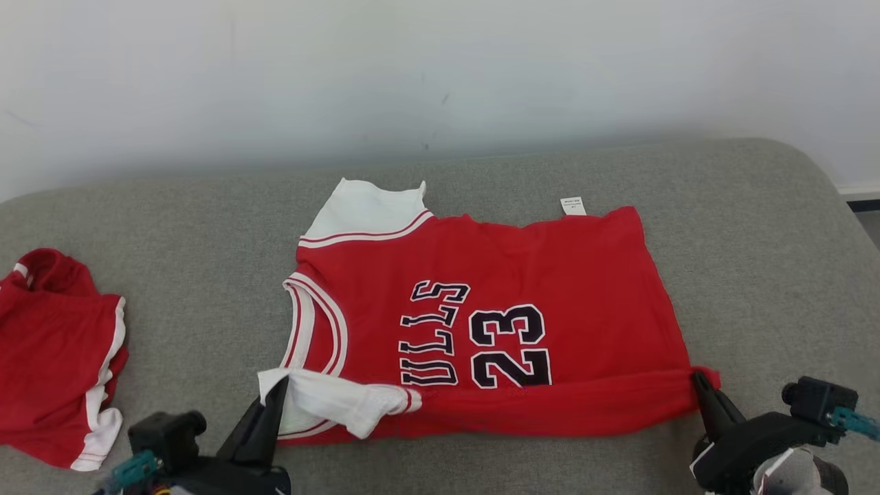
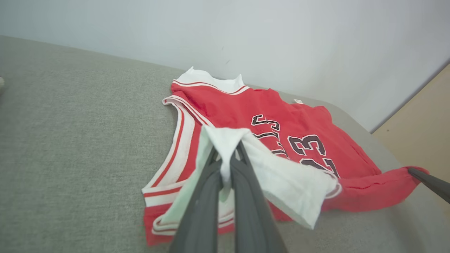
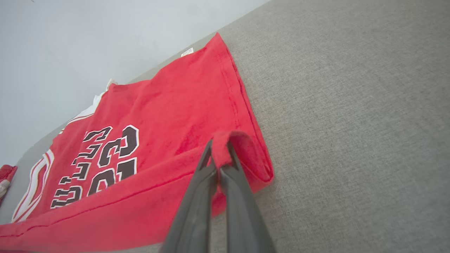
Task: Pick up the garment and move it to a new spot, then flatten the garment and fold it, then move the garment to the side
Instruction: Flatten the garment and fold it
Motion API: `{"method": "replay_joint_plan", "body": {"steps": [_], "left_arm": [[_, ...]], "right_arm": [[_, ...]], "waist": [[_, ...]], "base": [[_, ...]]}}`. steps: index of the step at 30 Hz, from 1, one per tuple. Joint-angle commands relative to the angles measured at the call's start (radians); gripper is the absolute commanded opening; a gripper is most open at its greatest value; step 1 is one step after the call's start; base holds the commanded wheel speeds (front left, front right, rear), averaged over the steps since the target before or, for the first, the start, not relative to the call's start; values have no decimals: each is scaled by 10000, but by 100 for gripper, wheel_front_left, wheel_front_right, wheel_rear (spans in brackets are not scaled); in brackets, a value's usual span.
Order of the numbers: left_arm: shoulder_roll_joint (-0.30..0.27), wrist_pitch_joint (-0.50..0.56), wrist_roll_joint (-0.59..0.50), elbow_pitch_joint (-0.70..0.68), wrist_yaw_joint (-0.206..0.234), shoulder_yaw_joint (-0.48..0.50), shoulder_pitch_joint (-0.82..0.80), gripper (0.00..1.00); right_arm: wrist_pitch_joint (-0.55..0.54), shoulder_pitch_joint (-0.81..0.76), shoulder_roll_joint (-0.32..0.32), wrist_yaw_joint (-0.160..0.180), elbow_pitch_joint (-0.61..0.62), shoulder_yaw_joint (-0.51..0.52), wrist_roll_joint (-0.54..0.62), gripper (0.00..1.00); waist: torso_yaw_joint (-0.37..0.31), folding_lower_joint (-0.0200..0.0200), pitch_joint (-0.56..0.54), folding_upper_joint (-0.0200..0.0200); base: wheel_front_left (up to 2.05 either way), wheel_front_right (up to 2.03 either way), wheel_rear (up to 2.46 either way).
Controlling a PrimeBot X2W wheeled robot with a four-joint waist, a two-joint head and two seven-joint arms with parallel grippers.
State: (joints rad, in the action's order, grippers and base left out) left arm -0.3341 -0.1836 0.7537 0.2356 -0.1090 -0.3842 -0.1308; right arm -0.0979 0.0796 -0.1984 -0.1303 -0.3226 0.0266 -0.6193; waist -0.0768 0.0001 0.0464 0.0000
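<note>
Head view: garment point(image 1: 495, 323) lies mid grey cushion point(image 1: 206, 227), near edge raised. Left gripper point(image 1: 278, 388) is clamped on its white shoulder point(image 1: 337, 399), right gripper point(image 1: 698, 378) on the red hem corner point(image 1: 711, 377). Other red clothing point(image 1: 55, 357) sits well apart to the left, with free cushion up to the wall point(image 1: 440, 69).
Left wrist view: pinch looks thin, so the shoulder could slip mid-fold.
Right wrist view: an uneven lift would likely skew the fold. Bare cushion lies beside the hem.

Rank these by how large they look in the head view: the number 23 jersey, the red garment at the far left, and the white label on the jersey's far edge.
1. Number 23 jersey, largest by far.
2. Red garment, clearly smaller, though the frame edge cuts it off.
3. White label, tiny.
</note>
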Motion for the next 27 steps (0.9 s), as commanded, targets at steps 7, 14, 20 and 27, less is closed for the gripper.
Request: {"method": "replay_joint_plan", "body": {"steps": [7, 14, 20, 27], "left_arm": [[228, -61, 35, 2255, -209, -581, -2050, 0], [285, -389, 289, 3789, -218, -1360, -3203, 0], [385, -738, 610, 4552, -220, -1792, -3679, 100], [313, -812, 131, 4028, -209, -718, -2978, 100]], "right_arm": [[133, 1898, 79, -13, -2180, 38, 440, 0], [736, 3088, 192, -13, -3725, -338, 560, 0], [1415, 3523, 41, -13, -4466, -818, 518, 100], [2702, 2999, -425, -13, -4387, -1573, 758, 100]], "waist": [[38, -1, 551, 0], [-49, -1, 796, 0], [-72, -1, 698, 0], [-24, -1, 327, 0]], "base": [[0, 0, 0], [0, 0, 0], [0, 0, 0], [0, 0, 0]]}}
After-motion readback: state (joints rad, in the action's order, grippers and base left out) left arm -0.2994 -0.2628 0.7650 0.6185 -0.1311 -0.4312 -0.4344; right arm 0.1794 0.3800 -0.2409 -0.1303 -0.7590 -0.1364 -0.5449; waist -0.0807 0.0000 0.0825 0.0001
